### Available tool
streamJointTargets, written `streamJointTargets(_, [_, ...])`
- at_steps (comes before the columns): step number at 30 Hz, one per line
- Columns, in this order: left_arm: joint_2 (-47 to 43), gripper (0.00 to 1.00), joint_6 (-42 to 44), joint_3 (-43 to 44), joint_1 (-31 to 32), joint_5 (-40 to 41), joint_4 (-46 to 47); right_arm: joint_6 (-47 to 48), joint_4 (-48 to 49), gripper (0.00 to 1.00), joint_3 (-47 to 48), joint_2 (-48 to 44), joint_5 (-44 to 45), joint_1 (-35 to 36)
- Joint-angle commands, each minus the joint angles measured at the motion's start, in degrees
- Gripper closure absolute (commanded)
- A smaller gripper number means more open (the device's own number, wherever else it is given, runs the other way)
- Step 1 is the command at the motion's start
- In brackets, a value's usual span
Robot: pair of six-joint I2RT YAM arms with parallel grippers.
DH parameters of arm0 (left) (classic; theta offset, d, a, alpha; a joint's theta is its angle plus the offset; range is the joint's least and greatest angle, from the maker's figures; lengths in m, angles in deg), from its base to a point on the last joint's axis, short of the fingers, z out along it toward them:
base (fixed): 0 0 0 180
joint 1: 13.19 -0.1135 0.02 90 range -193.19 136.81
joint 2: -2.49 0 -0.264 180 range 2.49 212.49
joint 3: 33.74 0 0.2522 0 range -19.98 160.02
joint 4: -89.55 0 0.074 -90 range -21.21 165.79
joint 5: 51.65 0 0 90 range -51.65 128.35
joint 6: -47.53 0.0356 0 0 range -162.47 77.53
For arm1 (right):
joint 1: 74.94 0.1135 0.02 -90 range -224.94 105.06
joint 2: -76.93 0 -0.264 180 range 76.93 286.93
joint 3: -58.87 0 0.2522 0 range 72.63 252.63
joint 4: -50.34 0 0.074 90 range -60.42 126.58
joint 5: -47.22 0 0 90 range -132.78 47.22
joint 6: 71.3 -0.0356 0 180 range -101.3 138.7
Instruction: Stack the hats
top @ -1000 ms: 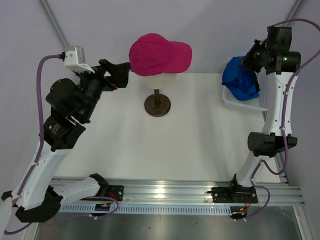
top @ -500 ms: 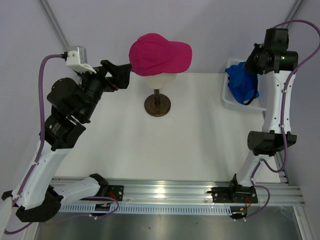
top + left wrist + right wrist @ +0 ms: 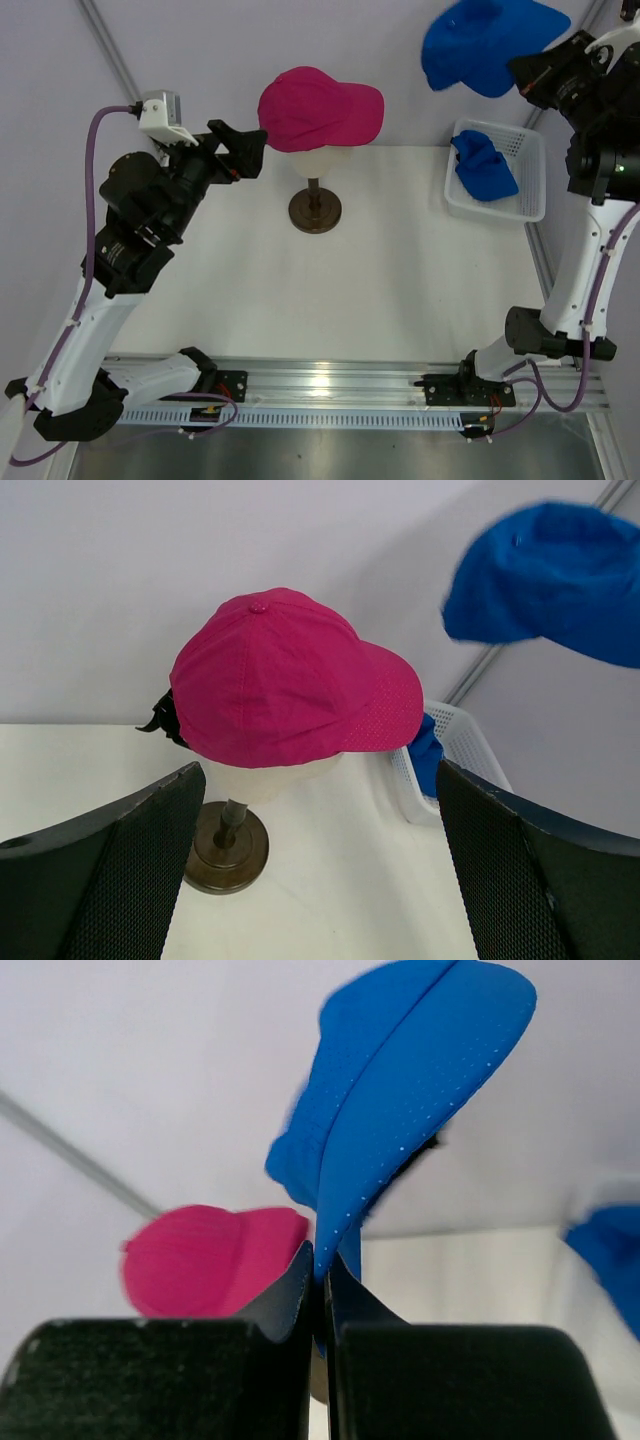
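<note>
The magenta-pink hat (image 3: 320,108) sits on the cream mannequin head (image 3: 318,160), brim pointing right; it also shows in the left wrist view (image 3: 290,680) and the right wrist view (image 3: 210,1255). My right gripper (image 3: 525,70) (image 3: 322,1270) is shut on the brim of the royal blue hat (image 3: 485,45) (image 3: 420,1070) and holds it high in the air, above and right of the pink hat. The blue hat also shows blurred in the left wrist view (image 3: 560,580). My left gripper (image 3: 248,150) (image 3: 320,780) is open and empty, just left of the mannequin head, facing it.
The white mesh basket (image 3: 525,150) (image 3: 455,745) stands at the back right with another blue fabric piece (image 3: 485,168) (image 3: 425,755) in it. The mannequin's dark round base (image 3: 315,212) stands on the white table. Grey walls are close behind.
My right gripper has risen from the basket, lifting the blue hat high into the air. A blue fabric piece stays in the basket. The left arm has barely moved.
</note>
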Motion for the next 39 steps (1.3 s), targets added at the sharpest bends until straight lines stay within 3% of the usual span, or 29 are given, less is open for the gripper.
streamJointTargets(1, [0.3, 0.00, 0.1, 2.3, -0.6, -1.2, 0.4, 10.1, -18.1, 1.00, -2.0, 1.0, 15.4, -0.9])
streamJointTargets(4, [0.9, 0.01, 0.4, 3.2, -0.7, -1.2, 0.5, 6.5, -16.9, 1.00, -0.8, 2.2, 6.5, -1.8])
streamJointTargets(11, [0.0, 0.01, 0.3, 2.0, -1.3, 1.1, -1.3, -11.8, 13.0, 1.00, -4.5, 1.4, -6.7, 0.2])
streamJointTargets(14, [-1.9, 0.01, -1.6, 0.5, -3.3, 0.8, -3.7, -21.3, 26.7, 1.00, -1.5, 6.2, -14.5, 2.5])
streamJointTargets(16, [-3.5, 0.01, -3.5, -1.7, -5.5, -1.1, -5.1, -26.3, 37.0, 1.00, 5.3, 12.5, -19.1, 4.8])
streamJointTargets(19, [-6.0, 0.01, -5.4, -4.6, -8.3, -3.2, -6.3, -35.3, 46.7, 1.00, 16.1, 21.5, -18.6, 8.7])
streamJointTargets(22, [-7.9, 0.01, -6.5, -7.4, -10.7, -4.0, -7.1, -45.1, 56.4, 1.00, 15.9, 26.3, -16.3, 12.5])
streamJointTargets(32, [-11.1, 0.01, -8.5, -12.4, -19.0, -6.9, -9.4, -42.1, 61.7, 1.00, 15.5, 31.4, -16.0, 29.6])
streamJointTargets(39, [-13.6, 0.00, -9.8, -16.2, -32.0, -11.6, -10.2, -41.0, 58.0, 1.00, 11.2, 29.0, -19.9, 31.2])
